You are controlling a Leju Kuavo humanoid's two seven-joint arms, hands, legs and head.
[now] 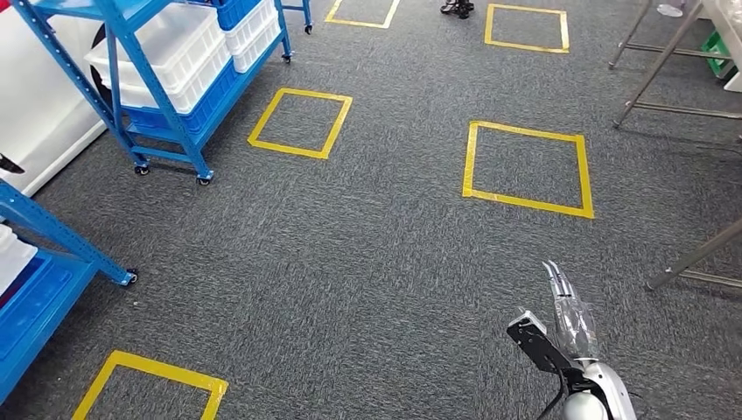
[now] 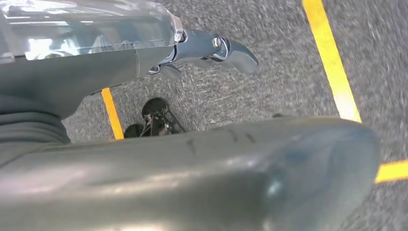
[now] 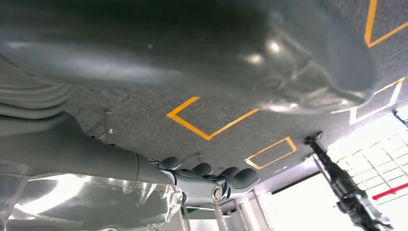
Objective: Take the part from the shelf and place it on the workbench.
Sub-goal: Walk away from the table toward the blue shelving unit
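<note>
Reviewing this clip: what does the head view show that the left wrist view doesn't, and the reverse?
Head view alone: the blue wheeled shelf with white bins at upper left, metal table legs at right, several yellow tape squares, and the right hand low in the picture, fingers extended, holding nothing visible.

Left wrist view alone: the left hand close up, its thick grey thumb across the picture and dark fingers extended, nothing in them.

Both: grey carpet marked with yellow tape lines.

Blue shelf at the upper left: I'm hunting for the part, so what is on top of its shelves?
The blue shelf carries stacked white bins resting in blue trays. What lies inside the bins cannot be seen from this angle, so no part is visible.
</note>
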